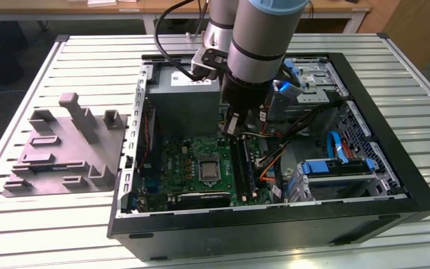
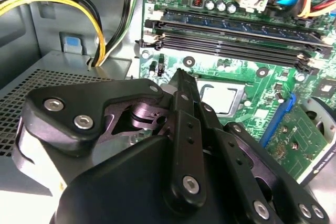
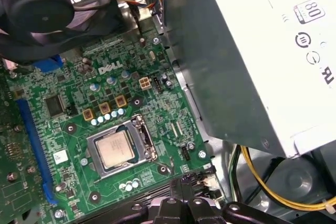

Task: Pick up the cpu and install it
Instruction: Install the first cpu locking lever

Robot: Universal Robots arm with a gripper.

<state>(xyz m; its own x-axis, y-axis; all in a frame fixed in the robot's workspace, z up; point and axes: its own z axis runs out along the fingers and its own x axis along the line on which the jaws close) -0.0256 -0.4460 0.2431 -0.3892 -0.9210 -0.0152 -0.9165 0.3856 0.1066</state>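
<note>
The cpu (image 3: 114, 149) lies seated in the socket (image 3: 119, 148); the end effector (image 2: 179, 77), fingers together and empty, should lift straight away from it.

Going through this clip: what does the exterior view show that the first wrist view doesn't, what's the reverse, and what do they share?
Exterior view: the large grey moulded plastic holder with upright posts resting on the slatted metal table, beside the open black computer case.
First wrist view: the row of small gold square components beside the socket.
Shared: the green circuit board, the small flat silvery-grey square cpu lying in its metal-framed socket, and the grey metal power supply box.
</note>
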